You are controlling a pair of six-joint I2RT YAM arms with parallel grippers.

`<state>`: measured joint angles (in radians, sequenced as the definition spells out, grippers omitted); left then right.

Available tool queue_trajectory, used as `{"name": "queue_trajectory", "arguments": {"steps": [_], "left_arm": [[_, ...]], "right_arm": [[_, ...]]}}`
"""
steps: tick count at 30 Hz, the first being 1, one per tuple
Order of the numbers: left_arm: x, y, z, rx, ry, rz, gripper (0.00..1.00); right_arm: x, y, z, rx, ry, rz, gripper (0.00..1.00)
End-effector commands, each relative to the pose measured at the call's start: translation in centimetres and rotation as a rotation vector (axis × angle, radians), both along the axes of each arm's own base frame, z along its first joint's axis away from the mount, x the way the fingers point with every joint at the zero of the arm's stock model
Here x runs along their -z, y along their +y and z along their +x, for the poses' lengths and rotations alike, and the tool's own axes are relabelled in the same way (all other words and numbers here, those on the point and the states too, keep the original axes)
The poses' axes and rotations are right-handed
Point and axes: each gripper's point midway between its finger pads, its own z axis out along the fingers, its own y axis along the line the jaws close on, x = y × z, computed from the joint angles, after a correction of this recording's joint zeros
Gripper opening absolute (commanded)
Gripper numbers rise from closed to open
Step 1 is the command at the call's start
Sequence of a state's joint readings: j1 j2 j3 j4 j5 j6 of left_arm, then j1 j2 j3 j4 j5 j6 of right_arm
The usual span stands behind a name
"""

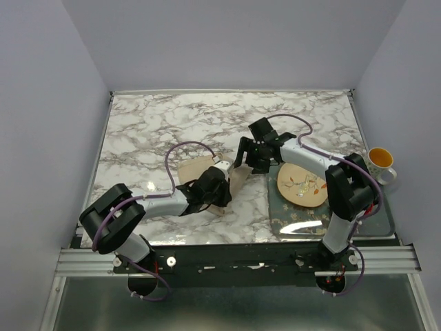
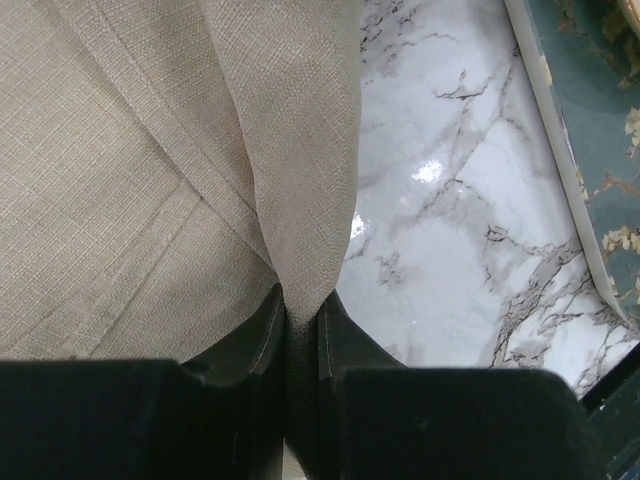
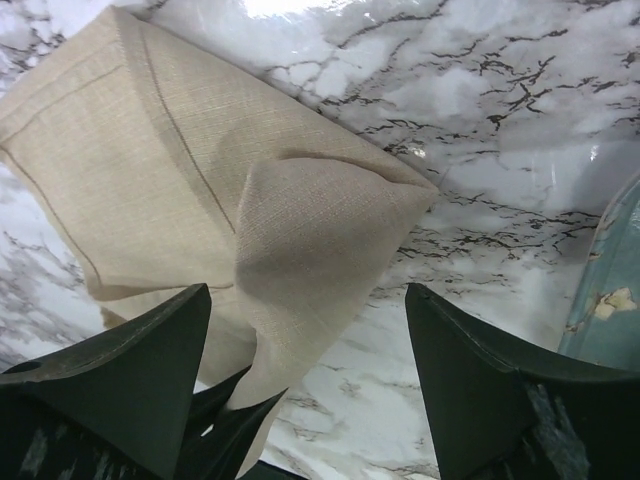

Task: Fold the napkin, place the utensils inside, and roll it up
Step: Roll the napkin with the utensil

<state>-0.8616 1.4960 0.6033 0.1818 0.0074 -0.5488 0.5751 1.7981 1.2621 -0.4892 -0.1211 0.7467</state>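
Pinches a raised fold of the napkin (image 2: pixel 150 150) in the left gripper (image 2: pixel 300 310), mid-table, at 9 o'clock from the plate (image 1: pixel 303 185). Holds the right gripper (image 3: pixel 310 330) at 2 o'clock of that pinch, jaws spread wide above the cloth.

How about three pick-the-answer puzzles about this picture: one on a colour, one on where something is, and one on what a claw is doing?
1. What colour is the napkin?
A. blue
B. beige
C. red

2. Where is the plate?
A. on the tray
B. on the napkin
C. under the napkin

3. What is the left gripper doing?
A. standing wide open
B. hiding out of view
C. pinching a fold of the napkin

Answers:
1 B, the cloth is plain beige in both wrist views.
2 A, the top view shows the tray's rim all around the plate.
3 C, its two fingers squeeze cloth between them.
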Motion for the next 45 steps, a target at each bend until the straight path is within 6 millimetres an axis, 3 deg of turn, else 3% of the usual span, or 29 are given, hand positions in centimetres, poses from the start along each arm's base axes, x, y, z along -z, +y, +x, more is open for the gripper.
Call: {"name": "queue_trajectory", "arguments": {"steps": [1,5,8,11,13,19,22,24,27,29,30,34,37,41,45], "left_arm": [[-0.1,0.2,0.3,-0.010,-0.047,0.099,0.00],[-0.4,-0.4,0.3,-0.001,-0.060,0.108,0.00],[-0.2,-0.4,0.2,0.002,-0.063,0.117,0.00],[-0.3,-0.3,0.2,0.000,-0.068,0.119,0.00],[-0.2,-0.2,0.1,0.003,-0.067,0.123,0.00],[-0.1,-0.3,-0.2,0.010,-0.058,0.107,0.00],[0.0,-0.3,-0.5,0.013,-0.050,0.099,0.00],[-0.1,-0.4,-0.7,0.022,-0.052,0.080,0.00],[0.1,-0.6,-0.8,0.028,-0.043,0.072,0.00],[0.1,-0.9,-0.8,0.039,-0.036,0.066,0.00],[0.4,-1.0,-0.9,0.042,-0.025,0.069,0.00],[0.5,-1.4,-1.1,0.044,-0.007,0.049,0.00],[0.7,-1.0,-1.1,0.031,0.014,0.025,0.00],[0.8,-0.6,-0.9,0.015,0.049,-0.017,0.00],[0.7,-0.6,-0.8,0.015,0.067,-0.044,0.00]], "right_arm": [[1.2,-0.1,-0.6,0.011,0.046,-0.069,0.86],[2.5,-0.3,-1.1,0.025,0.079,-0.108,0.83],[3.1,-0.6,-1.1,0.055,0.101,-0.131,0.75],[3.4,-1.1,-1.1,0.091,0.111,-0.154,0.63],[3.5,-1.7,-0.8,0.118,0.097,-0.180,0.50],[4.1,-2.9,-1.1,0.157,0.107,-0.226,0.43],[4.1,-2.4,-0.7,0.138,0.099,-0.220,0.35],[4.0,-2.1,-0.3,0.117,0.088,-0.217,0.22],[3.5,-1.6,-0.2,0.073,0.078,-0.200,0.25],[2.7,-1.1,-0.1,0.038,0.059,-0.171,0.40],[2.4,-1.0,-0.1,0.010,0.044,-0.173,0.54],[1.0,-0.9,-1.2,-0.058,0.029,-0.132,0.71],[0.0,-1.1,-1.4,-0.091,-0.008,-0.124,0.77],[-0.4,-1.1,-1.3,-0.115,-0.032,-0.119,0.78],[-1.4,-0.6,-0.6,-0.126,-0.075,-0.098,0.69]]}}
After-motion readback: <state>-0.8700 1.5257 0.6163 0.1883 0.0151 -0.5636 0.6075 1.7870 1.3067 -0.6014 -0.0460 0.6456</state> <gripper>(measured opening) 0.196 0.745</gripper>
